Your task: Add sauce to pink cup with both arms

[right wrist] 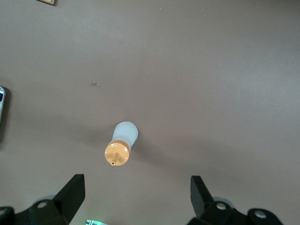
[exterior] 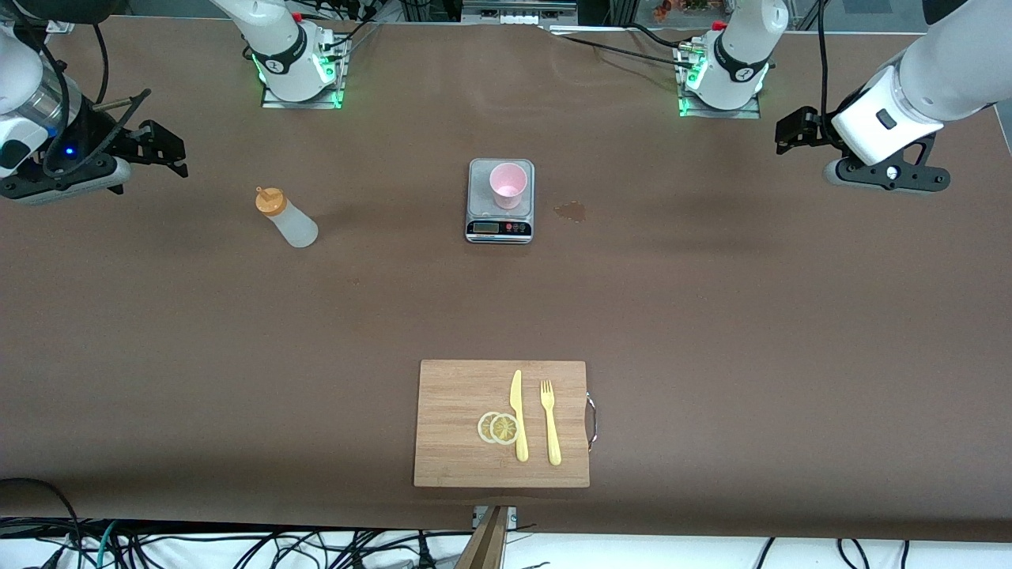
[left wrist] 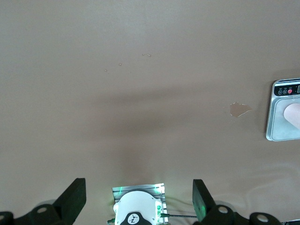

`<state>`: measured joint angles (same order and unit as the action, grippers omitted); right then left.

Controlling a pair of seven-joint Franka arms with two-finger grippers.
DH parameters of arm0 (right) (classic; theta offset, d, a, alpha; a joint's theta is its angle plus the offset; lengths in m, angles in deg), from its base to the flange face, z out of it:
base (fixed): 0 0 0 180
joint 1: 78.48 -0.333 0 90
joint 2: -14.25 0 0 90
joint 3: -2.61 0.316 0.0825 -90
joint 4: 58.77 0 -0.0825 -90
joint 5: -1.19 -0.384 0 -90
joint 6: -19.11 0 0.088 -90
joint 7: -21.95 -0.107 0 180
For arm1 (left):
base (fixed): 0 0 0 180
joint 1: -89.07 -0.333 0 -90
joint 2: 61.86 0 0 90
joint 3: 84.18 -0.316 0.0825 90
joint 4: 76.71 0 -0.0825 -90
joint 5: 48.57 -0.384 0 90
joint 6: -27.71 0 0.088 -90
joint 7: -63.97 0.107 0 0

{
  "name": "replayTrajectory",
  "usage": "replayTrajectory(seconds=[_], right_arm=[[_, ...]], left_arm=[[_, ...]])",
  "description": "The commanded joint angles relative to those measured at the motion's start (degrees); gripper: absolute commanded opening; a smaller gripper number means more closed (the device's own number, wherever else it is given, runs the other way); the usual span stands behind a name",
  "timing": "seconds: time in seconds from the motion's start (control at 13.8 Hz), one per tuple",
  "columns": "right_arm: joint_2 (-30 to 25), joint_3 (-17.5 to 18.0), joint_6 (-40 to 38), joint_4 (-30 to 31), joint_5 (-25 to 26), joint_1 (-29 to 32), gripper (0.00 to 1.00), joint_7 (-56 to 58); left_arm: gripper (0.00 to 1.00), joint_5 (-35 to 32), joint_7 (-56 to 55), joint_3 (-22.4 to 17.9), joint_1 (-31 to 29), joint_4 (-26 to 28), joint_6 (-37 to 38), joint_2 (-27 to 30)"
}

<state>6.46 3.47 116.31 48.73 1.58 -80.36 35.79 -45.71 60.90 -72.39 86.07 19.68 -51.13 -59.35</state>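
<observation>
The pink cup (exterior: 507,184) stands upright on the digital scale (exterior: 500,227) near the centre of the desk (exterior: 711,316). The sauce bottle (exterior: 286,219) stands at roughly 9 o'clock from the scale, toward the right arm's end of the desk and well apart from the cup. A small brownish stain (exterior: 571,211) lies on the desk at 3 o'clock from the scale, just beside it.

**Arm status.** The right gripper (exterior: 162,148) hangs over the desk edge at the right arm's end, jaws spread apart and holding nothing; its wrist view shows the bottle below, between the two fingers. The left gripper (exterior: 798,129) hangs over the left arm's end, jaws likewise released and holding nothing. Both arms are withdrawn from the work zone.

**Step assessment.** The cup's contents cannot be read. This layout fits either a stage preceding the pour or one following it, with the bottle set down and the arms retracted. No next move is settled by it.

**Materials.**
- Bottle: translucent soft plastic, cylindrical, with an orange nozzle cap; likely squeezable.
- Cup: smooth pink plastic, tapered.
- Scale: metallic platform, dark display strip.
- Desk: matte brown surface.
- At 6 o'clock: wooden cutting board (exterior: 451,395) carrying a yellow plastic knife (exterior: 519,415), fork (exterior: 550,423) and two lemon slices (exterior: 498,427).
</observation>
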Motion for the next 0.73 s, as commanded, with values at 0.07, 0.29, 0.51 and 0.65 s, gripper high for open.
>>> replayTrajectory(seconds=[0.07, 0.29, 0.51, 0.65], right_arm=[[-0.83, -0.15, -2.37, -2.11, 0.84, -0.57, 1.00, -1.10], [-1.00, -0.33, -2.54, -2.20, 0.84, -0.57, 1.00, -1.80], [-1.00, -0.33, -2.54, -2.55, 0.75, -0.57, 1.00, -1.80], [-1.00, -0.33, -2.63, -2.82, 0.93, -0.57, 1.00, -1.71]], left_arm=[[1.00, -1.10, -0.10, 0.07, 0.10, -1.29, 1.06, -0.40], [1.00, -1.10, -0.10, 0.07, 0.10, -1.29, 1.06, -0.40], [1.00, -1.10, -0.10, 0.07, 0.10, -1.29, 0.97, -0.40], [1.00, -1.10, -0.10, 0.07, 0.10, -1.29, 0.97, -0.40]])
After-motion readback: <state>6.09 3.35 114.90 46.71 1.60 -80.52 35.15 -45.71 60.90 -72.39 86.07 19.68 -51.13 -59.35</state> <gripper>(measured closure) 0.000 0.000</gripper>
